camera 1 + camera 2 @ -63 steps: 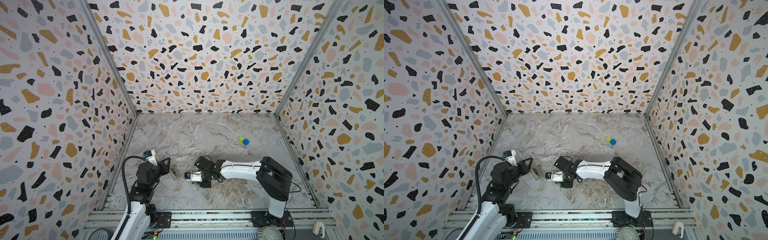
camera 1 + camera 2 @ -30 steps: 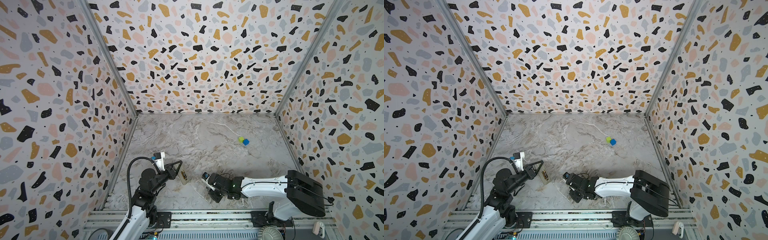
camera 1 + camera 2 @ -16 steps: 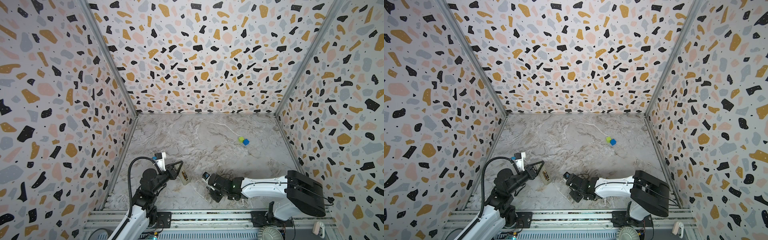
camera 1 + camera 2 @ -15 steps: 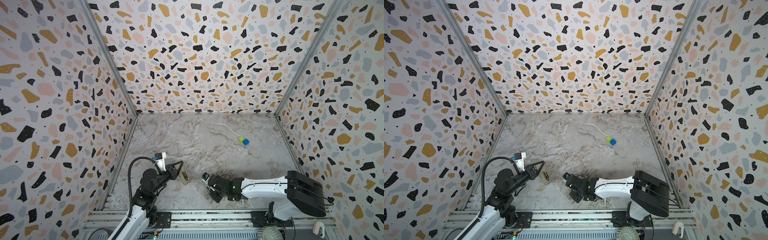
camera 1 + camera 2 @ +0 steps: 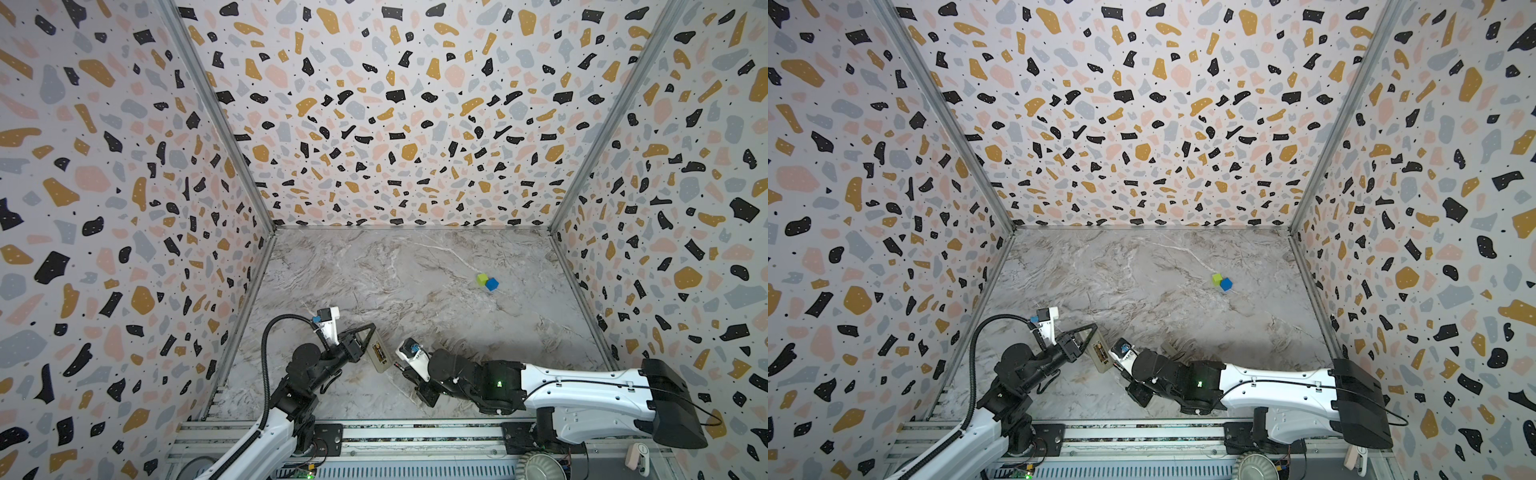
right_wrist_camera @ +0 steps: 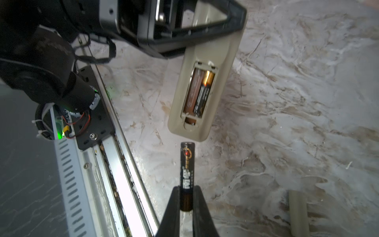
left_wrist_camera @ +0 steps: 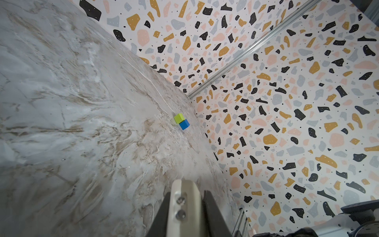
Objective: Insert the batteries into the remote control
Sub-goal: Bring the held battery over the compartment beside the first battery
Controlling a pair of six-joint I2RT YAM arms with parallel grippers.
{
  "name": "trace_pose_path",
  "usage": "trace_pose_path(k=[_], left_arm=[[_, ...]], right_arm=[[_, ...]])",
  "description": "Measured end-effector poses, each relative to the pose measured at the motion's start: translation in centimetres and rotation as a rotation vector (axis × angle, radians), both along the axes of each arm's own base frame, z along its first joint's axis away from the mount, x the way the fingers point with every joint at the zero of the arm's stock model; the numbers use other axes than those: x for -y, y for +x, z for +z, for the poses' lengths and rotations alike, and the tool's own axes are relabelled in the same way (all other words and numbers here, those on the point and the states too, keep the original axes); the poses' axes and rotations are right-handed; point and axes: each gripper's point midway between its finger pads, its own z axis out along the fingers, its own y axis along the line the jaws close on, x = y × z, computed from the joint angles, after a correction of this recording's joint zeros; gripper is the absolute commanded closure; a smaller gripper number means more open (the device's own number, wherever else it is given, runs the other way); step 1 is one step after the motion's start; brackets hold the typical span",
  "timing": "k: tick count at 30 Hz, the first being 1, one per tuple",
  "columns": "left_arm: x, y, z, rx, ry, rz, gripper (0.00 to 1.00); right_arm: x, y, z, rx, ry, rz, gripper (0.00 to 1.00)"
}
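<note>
We saw the left gripper [image 5: 365, 337] clamped on one end of the remote control [image 5: 379, 354], near the front left of the marble table [image 5: 374, 270] in both top views. We could not tell whether the remote's free end rested on the table. Its pale back faced the right wrist camera with the battery bay uncovered. A seated battery [image 6: 203, 94], dark with a copper end, lay in one slot, and the slot beside it looked unfilled. The right gripper [image 6: 186, 187] was pinched on the copper end of a held battery [image 6: 187, 164], which stuck straight out past the fingers. Its free end pointed at the remote's near edge, just short of it and not touching. A pale flat strip [image 6: 297, 213] lay on the table beside that gripper, and we could not tell what it was. Far back on the right, a green cube [image 5: 482, 279] and a blue cube [image 5: 492, 284] sat touching each other, well apart from both arms.
</note>
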Motion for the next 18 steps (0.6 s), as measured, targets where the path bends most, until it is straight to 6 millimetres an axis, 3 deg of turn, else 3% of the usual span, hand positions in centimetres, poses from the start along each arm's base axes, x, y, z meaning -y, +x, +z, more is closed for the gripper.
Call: trace_pose_path(k=[5,11,18], left_arm=[[1.0,-0.4,0.2,-0.001,-0.017,-0.015,1.00],[1.2,-0.4,0.0,-0.005,-0.026,0.011,1.00],[0.1,0.0,-1.4,-0.041,-0.028,0.079,1.00]], right_arm=[[-1.3,2.2,0.9,0.008,0.004,-0.049,1.00],[-1.5,3.6,-1.0,-0.010,-0.051,-0.077,1.00],[-1.9,3.4,-2.3,-0.031,-0.085,-0.062,1.00]])
